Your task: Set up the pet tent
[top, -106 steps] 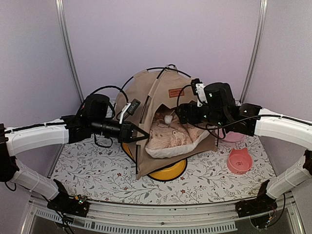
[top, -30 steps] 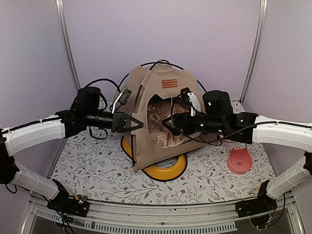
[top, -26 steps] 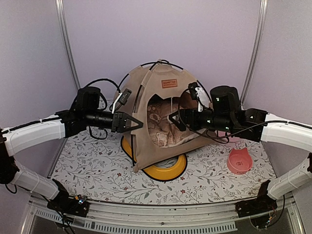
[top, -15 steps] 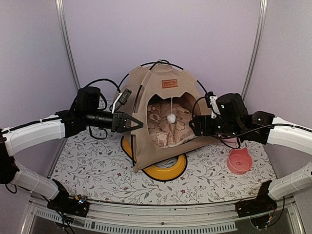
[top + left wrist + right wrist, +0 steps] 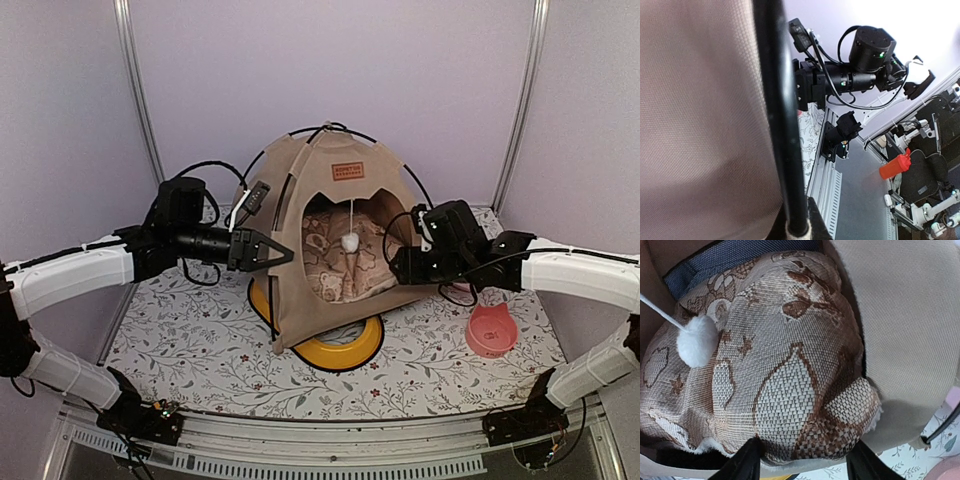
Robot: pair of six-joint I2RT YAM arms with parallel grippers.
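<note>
Top view: a floral-printed table [image 5: 180, 340] enclosed by lilac walls [image 5: 300, 70]; the pet tent [image 5: 300, 300] stands upright at centre over a yellow tray [image 5: 345, 352], its brown label patch [image 5: 347, 171] too small to read. The left gripper [image 5: 272, 252] meets the tent's left side; the right gripper [image 5: 400, 268] sits at the doorway's right edge. Left wrist view: the closed jaws pinch the black pole [image 5: 782, 125]. Right wrist view: fingers [image 5: 745, 462] stand apart, gripping nothing, with the patterned cushion [image 5: 780, 365] and white pompom [image 5: 696, 340] just ahead
</note>
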